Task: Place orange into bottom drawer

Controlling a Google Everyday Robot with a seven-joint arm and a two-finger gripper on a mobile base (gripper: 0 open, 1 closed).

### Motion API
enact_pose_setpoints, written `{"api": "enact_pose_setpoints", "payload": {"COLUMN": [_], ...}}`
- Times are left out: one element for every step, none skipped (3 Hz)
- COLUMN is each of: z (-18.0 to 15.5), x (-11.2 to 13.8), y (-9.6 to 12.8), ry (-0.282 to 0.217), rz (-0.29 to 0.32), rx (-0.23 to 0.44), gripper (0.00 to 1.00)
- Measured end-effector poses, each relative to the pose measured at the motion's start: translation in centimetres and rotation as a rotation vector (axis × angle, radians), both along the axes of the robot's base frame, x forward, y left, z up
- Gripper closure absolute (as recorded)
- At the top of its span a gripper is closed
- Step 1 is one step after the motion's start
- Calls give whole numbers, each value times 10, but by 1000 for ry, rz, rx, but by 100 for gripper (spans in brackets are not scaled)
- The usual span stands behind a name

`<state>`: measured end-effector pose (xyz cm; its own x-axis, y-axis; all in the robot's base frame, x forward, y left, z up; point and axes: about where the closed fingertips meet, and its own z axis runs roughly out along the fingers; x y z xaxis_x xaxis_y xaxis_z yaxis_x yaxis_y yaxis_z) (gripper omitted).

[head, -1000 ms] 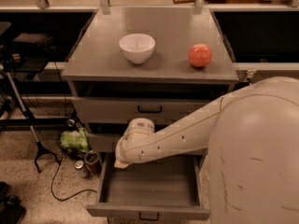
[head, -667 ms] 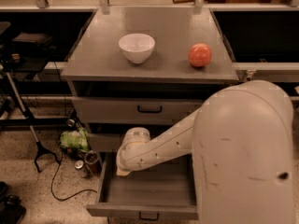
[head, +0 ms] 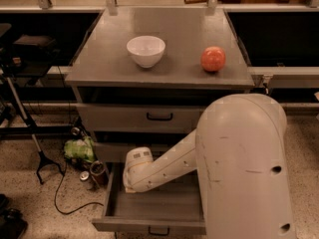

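The bottom drawer point(head: 149, 225) is pulled open at the foot of the grey cabinet, and its black handle point(head: 158, 231) shows on the front. My white arm reaches down to the left into it. The gripper point(head: 128, 185) is at the arm's end, low inside the drawer's left half, mostly hidden behind the wrist point(head: 137, 164). The orange is not visible; it is hidden or out of view. A larger reddish-pink fruit point(head: 213, 59) and a white bowl point(head: 145, 50) sit on the cabinet top point(head: 184, 29).
The two upper grey drawers point(head: 114, 117) are above the open one. On the floor to the left are a green bag point(head: 78, 149), cans point(head: 95, 171), a black cable point(head: 62, 198) and a black stand point(head: 37, 153). My arm's bulk fills the lower right.
The wrist and gripper have moved down and a little left, deeper into the open bottom drawer. The bowl and the reddish fruit have not moved.
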<state>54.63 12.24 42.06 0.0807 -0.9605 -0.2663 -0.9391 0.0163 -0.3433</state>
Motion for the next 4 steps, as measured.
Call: {"api": "enact_pose_setpoints", "payload": {"z": [0,-6,-30,-59], "x": [0,6,25,47], "y": [0,4,5,1], "ry": [0,-14,-22,-21], "rz": [1,12,20,15], "rx": [0,-14,-66,-155], "gripper": [100,100,100,100]}}
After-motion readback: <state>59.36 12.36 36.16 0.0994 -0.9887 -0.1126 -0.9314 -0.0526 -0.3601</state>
